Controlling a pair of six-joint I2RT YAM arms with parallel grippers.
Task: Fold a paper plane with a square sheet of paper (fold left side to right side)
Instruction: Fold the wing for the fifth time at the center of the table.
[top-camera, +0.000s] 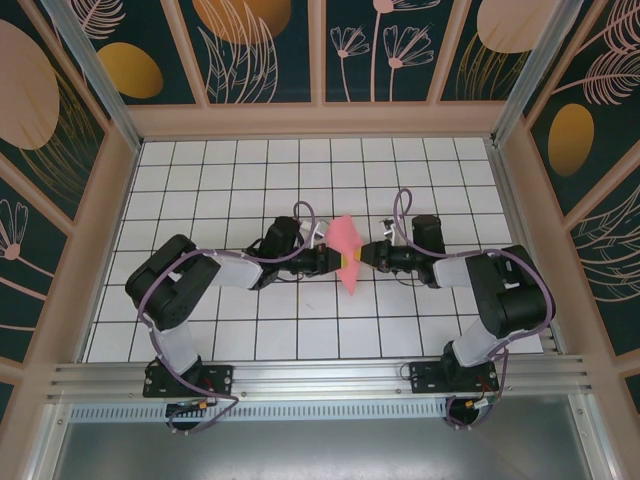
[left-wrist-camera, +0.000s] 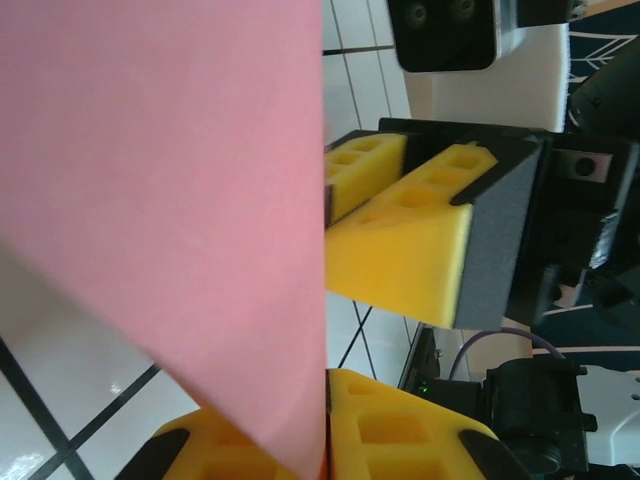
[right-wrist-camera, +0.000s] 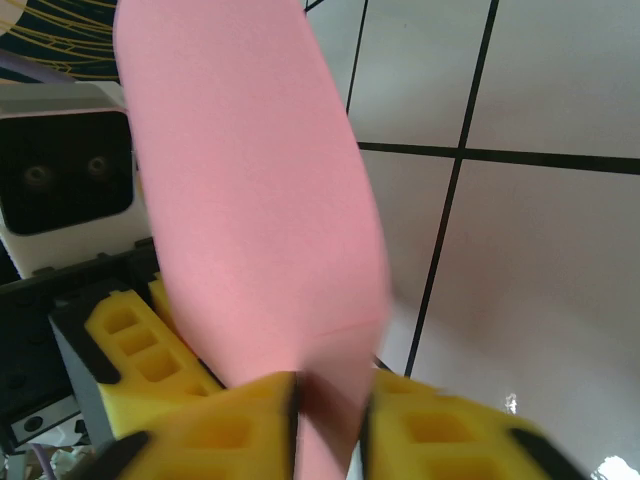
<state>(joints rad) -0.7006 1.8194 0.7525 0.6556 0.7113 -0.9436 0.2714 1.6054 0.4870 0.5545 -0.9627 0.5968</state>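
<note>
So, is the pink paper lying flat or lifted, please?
Lifted: the pink paper stands on edge above the table, pinched by the left gripper, with the right gripper closing on it.

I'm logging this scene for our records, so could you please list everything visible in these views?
sheet of paper: one, salmon pink, held off the table at its centre.
table: one, white with black grid lines, beneath the arms.
enclosure walls: several panels, dark teal with floral prints, around the table.
rail: one, silver, along the near edge.
left arm: one, black and white, near left.
right arm: one, black and white, near right.
left gripper: one, yellow pads, shut on the paper.
right gripper: one, yellow pads, closing on the paper.
</note>
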